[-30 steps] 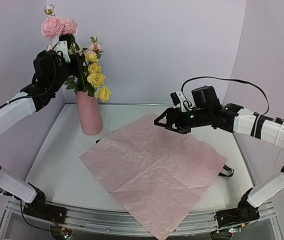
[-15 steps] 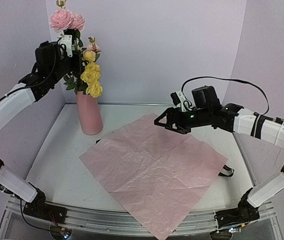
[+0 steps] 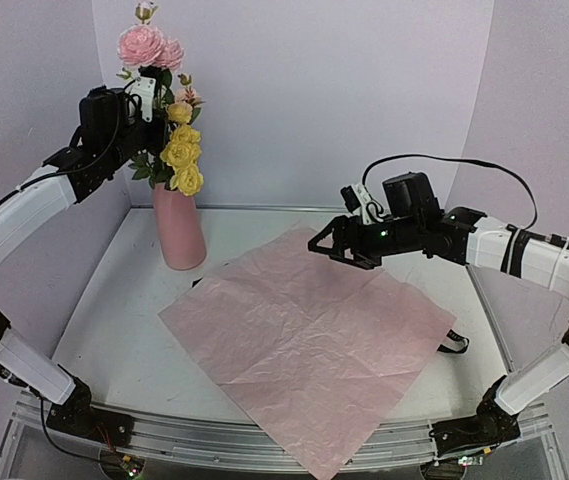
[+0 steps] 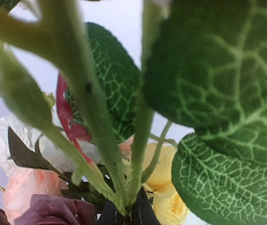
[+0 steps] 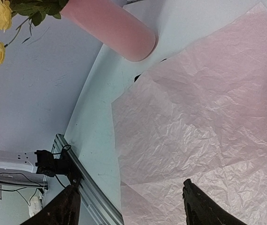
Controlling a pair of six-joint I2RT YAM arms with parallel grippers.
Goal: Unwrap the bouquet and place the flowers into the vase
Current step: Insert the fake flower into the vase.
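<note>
The bouquet is unwrapped. Its flowers (image 3: pixel 169 140), pink blooms on top and yellow ones lower, hang upright over the salmon-pink vase (image 3: pixel 180 228) at the back left. My left gripper (image 3: pixel 150 102) is shut on their green stems (image 4: pixel 140 136), which run up from between the black fingertips (image 4: pixel 142 213). Leaves hide whether the stem ends are inside the vase's rim. My right gripper (image 3: pixel 330 246) hovers open and holds nothing, above the far corner of the flat pink paper (image 3: pixel 309 335). The right wrist view shows the vase (image 5: pixel 117 30) and the paper (image 5: pixel 208 108).
A black ribbon end (image 3: pixel 454 343) pokes out at the paper's right edge. The lilac back wall stands close behind the vase. The table's metal front rail (image 5: pixel 84 187) runs along the near edge.
The left gripper has carried the flowers to the right and a little up, so the bunch now stands straighter above the vase. The right arm has not moved.
</note>
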